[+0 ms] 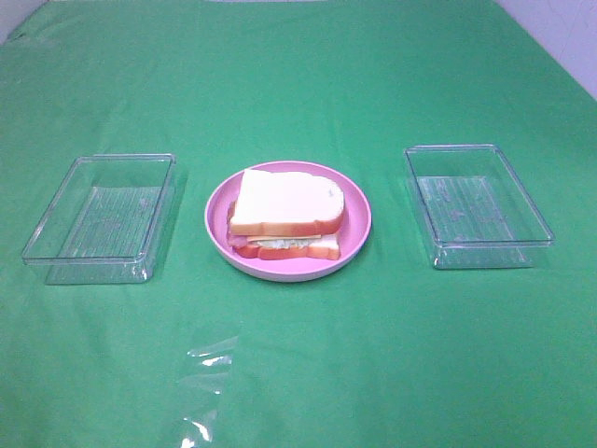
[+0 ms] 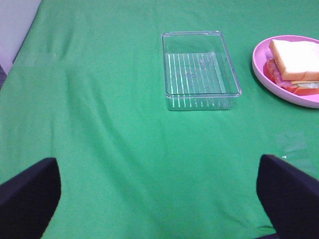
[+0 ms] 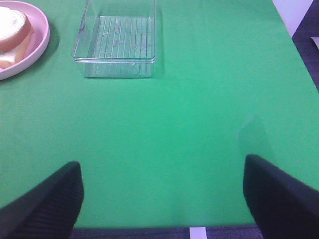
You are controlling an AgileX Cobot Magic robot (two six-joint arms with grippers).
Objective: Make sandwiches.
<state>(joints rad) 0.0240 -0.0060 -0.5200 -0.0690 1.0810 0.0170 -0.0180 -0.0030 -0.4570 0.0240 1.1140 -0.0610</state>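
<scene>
Two clear trays flank sandwich point(image 1: 287, 215) on pink plate point(image 1: 359, 245) in high view only; wrist views show left gripper point(image 2: 159, 199), right gripper point(image 3: 162, 199) spread wide, holding nothing

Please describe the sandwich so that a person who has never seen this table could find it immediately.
On the green cloth, two clear trays flank a round pink plate at the middle. The sandwich lies on that plate: white bread with brown crust, red and pale green filling showing at its edge. It is the only food there.
</scene>
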